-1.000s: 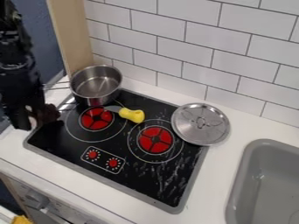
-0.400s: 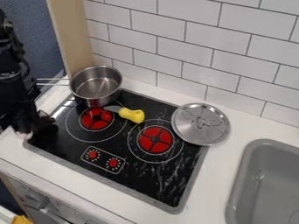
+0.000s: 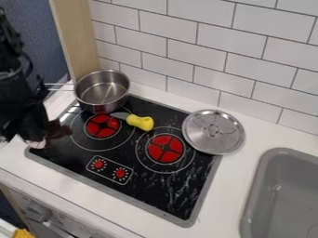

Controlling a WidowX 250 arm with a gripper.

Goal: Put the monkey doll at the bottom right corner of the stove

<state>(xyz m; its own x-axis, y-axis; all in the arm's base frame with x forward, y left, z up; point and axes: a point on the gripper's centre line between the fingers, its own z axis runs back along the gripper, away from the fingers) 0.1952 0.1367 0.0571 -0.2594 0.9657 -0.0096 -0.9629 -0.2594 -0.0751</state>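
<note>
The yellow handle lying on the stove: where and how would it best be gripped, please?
Probably best pinched across its middle, from straight above: the yellow handle lies flat on the stove, longer than wide, with nothing over it.

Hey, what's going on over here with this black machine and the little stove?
A black robot arm is at the left side of the stove, with a brown monkey doll right at its lower end; I can't tell how firmly it has the doll, if at all. The doll is meant for the stove's bottom right corner and isn't there yet. A metal pot, a yellow-handled utensil and a round lid sit farther back.
</note>
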